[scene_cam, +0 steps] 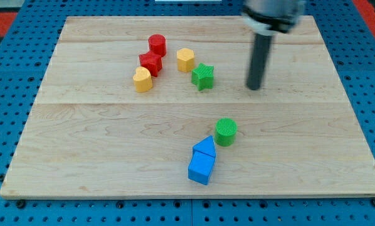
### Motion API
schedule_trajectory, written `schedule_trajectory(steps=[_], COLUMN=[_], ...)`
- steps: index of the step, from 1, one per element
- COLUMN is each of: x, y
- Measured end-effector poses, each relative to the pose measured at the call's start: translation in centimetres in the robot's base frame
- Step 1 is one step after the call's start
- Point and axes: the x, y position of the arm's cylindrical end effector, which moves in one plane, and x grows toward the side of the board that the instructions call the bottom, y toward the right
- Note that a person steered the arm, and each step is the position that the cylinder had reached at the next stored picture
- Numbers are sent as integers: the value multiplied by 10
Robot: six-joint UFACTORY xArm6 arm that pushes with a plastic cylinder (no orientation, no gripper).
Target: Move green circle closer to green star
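Observation:
The green circle [226, 132] is a short cylinder below the board's middle, just right of the blue triangle [205, 147]. The green star [202, 76] lies in the upper middle, well above the circle. My tip [254, 87] is at the end of the dark rod at the view's upper right. It stands right of the green star and above and right of the green circle, touching neither.
A red cylinder [157, 44], a red star-like block [150, 63], a yellow hexagon-like block [185, 59] and a yellow heart-like block [142, 80] cluster left of the green star. A blue cube [200, 168] sits below the blue triangle. The wooden board [81, 157] lies on a blue pegboard.

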Motion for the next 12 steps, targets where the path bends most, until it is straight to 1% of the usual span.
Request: schedule_trajectory(steps=[1,2,3,5,6,7,8,9,10,11,12], x=[88,153,153,76,69,71,92,79,36,44,63], y=[22,-20,-88,-105,-96,-86,-110,-164,-145,-89,-84])
